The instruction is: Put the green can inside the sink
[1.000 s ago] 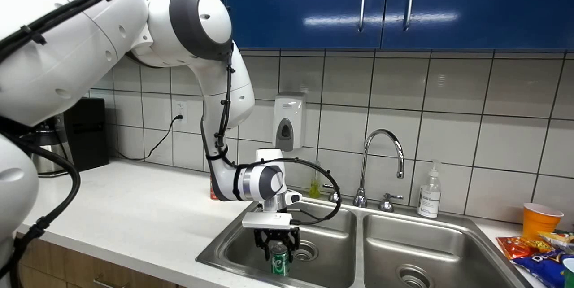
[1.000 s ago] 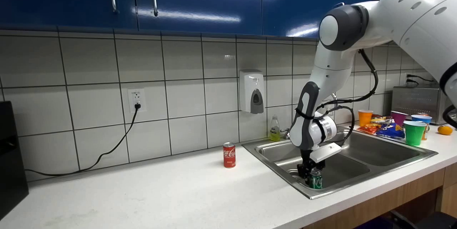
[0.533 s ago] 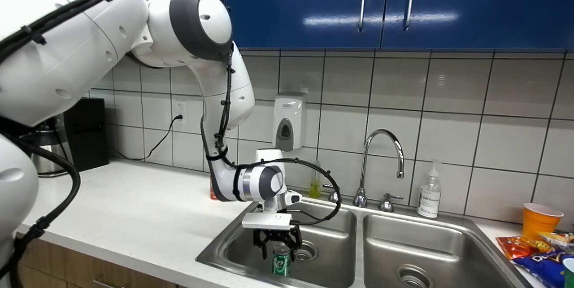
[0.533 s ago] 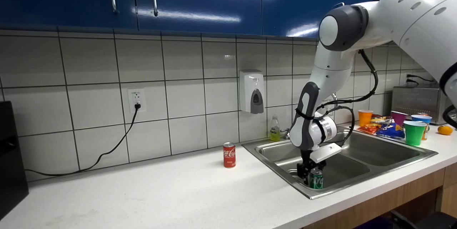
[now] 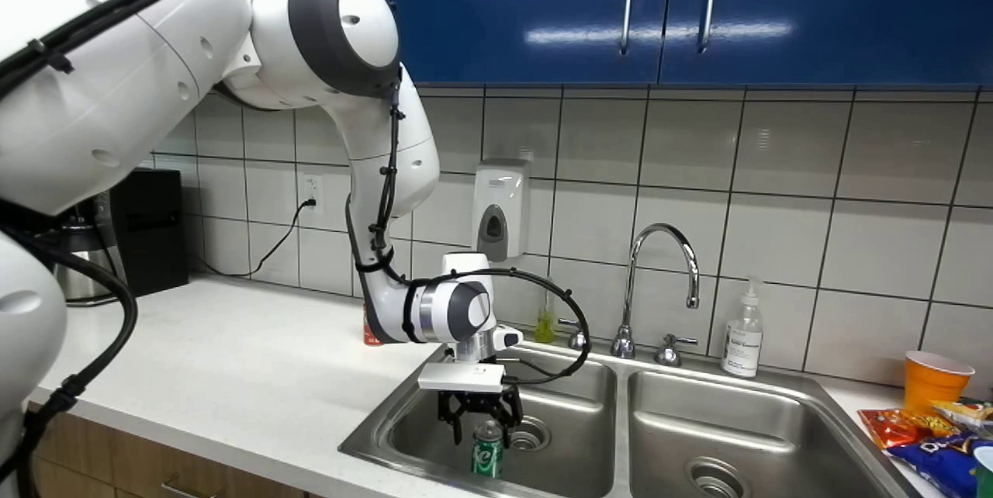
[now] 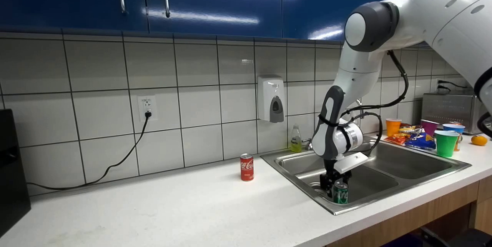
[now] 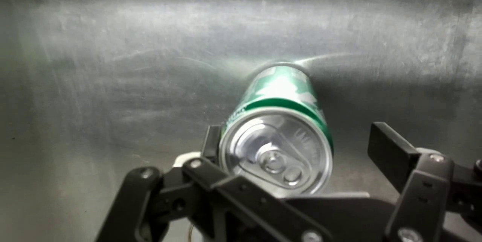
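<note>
Plainly a green can (image 5: pixel 487 458) inside the sink (image 5: pixel 622 428), upright in the basin (image 5: pixel 570 463) nearer a red Coca-Cola can (image 6: pixel 246 168) on the counter (image 6: pixel 173 208).
Near a round drain (image 5: pixel 530 434), beneath the gripper (image 7: pixel 297 144), at the top between its widely spread fingers (image 7: pixel 391 155); in the wrist view, right beside one fingertip (image 7: pixel 212 142), impossible to tell if touching, and clearly apart from the other.
</note>
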